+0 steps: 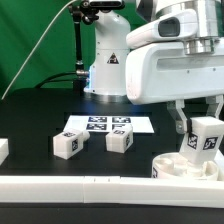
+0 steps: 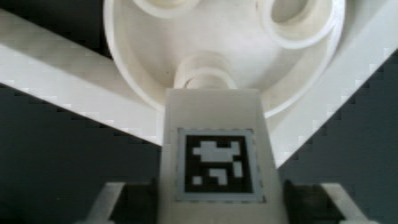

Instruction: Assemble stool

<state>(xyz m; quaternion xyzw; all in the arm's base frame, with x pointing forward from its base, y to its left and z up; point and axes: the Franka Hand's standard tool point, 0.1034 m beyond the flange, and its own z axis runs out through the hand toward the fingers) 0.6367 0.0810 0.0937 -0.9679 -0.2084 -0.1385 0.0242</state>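
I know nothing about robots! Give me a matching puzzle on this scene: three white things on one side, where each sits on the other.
Things:
1. round seat
2. tagged leg
3. marker board

Places:
A. lying flat, just behind two loose legs in the exterior view
B. clamped in the pincer
C. below the pincer, at the exterior view's right

Pairs: 1-C, 2-B, 3-A.

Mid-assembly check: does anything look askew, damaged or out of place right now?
Nothing stands out. The end effector grips one leg, which looks lined up with its tip at a socket of the seat. Two loose legs sit apart beside the marker board, with no visible damage.
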